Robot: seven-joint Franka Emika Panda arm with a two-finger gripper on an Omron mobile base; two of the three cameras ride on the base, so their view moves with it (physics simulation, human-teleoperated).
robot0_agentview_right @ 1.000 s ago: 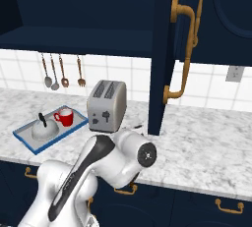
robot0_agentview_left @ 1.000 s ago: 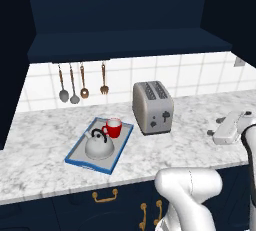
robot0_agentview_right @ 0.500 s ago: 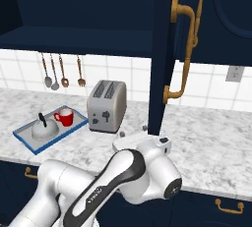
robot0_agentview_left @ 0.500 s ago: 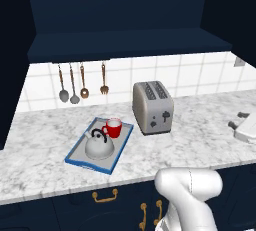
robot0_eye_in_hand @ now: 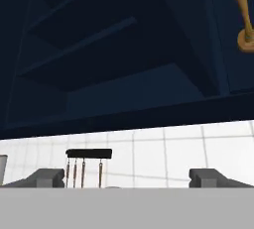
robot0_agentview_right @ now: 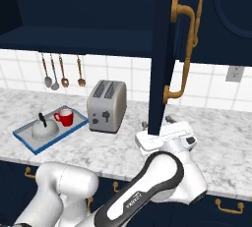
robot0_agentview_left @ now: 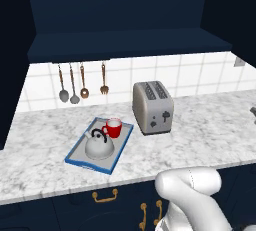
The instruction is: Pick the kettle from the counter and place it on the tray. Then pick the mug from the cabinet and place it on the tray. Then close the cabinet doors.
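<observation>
The silver-grey kettle (robot0_agentview_left: pixel 98 146) (robot0_agentview_right: pixel 43 128) and the red mug (robot0_agentview_left: pixel 113 127) (robot0_agentview_right: pixel 65 117) both stand on the blue-rimmed tray (robot0_agentview_left: pixel 76 158) (robot0_agentview_right: pixel 27 141), on the left part of the marbled counter (robot0_agentview_left: pixel 200 130) (robot0_agentview_right: pixel 224 147). My gripper (robot0_agentview_right: pixel 157 122) (robot0_eye_in_hand: pixel 129 178) is open and holds nothing. It sits just above the counter at the lower edge of the open right cabinet door (robot0_agentview_right: pixel 164 49), far right of the tray. The hand view looks up into the dark navy cabinet (robot0_eye_in_hand: pixel 114 49), with the neighbouring closed door's brass handle (robot0_eye_in_hand: pixel 243 20) at the right.
A boxy silver toaster (robot0_agentview_left: pixel 153 106) (robot0_agentview_right: pixel 106 106) stands between the tray and my hand. Several utensils (robot0_agentview_left: pixel 80 82) (robot0_agentview_right: pixel 61 71) hang on the tiled wall. Navy drawers with brass handles (robot0_agentview_left: pixel 104 196) run under the counter. A wall outlet (robot0_agentview_right: pixel 234 73) is at the right.
The arm has swung to the right. The hand left the right edge of the left base view and now sits under the open door's lower edge. Kettle, mug and tray have not moved.
</observation>
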